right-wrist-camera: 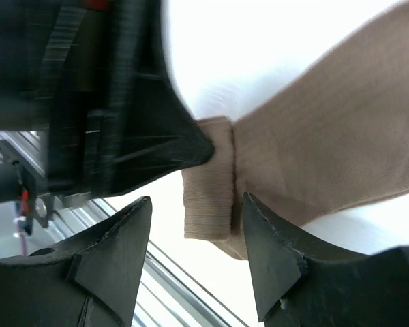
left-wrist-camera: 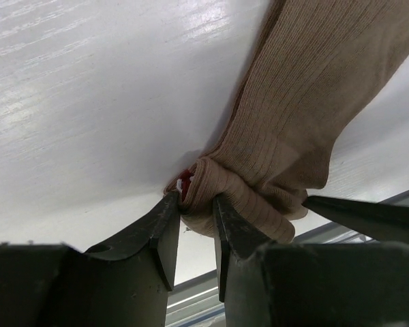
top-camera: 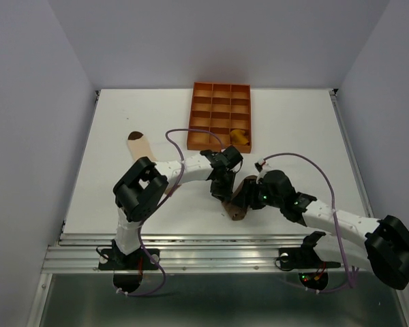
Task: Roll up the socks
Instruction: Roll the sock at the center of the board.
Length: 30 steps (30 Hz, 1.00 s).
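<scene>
Left claw (left-wrist-camera: 196,204) pinches taupe sock (left-wrist-camera: 286,122); right claw (right-wrist-camera: 196,201) spread. Two more: cream sock (top-camera: 140,144), yellow sock (top-camera: 240,136).

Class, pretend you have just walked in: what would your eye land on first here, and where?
A brown sock near the front edge of the table draws the eye: the left tool pinches its rolled end while the right tool stands open around it. Behind it, an orange tray holds a small yellow bundle in its near right corner.
</scene>
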Each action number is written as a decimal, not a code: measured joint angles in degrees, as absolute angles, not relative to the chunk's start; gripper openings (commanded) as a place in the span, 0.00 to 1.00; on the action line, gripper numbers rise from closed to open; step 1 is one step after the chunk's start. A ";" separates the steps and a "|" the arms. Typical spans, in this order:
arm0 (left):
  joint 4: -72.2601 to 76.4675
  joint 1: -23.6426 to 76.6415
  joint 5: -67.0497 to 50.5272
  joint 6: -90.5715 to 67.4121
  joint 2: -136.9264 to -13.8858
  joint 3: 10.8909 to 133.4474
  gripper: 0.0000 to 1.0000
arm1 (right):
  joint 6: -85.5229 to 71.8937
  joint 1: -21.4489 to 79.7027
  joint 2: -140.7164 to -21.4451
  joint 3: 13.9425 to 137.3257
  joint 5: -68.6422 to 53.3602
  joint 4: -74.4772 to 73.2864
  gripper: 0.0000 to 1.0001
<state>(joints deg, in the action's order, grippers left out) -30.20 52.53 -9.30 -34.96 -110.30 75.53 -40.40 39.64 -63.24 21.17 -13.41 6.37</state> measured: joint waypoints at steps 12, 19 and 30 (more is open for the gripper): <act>-32.91 52.66 -9.26 -35.05 -111.70 77.87 0.32 | -27.07 57.69 -60.62 28.91 3.90 -5.80 0.61; -33.47 52.66 -9.43 -35.40 -112.01 78.28 0.32 | -23.77 62.83 -66.06 31.29 12.36 -8.32 0.61; -33.91 52.53 -9.96 -35.83 -112.33 78.63 0.32 | -22.02 66.74 -72.88 34.87 19.94 -10.87 0.61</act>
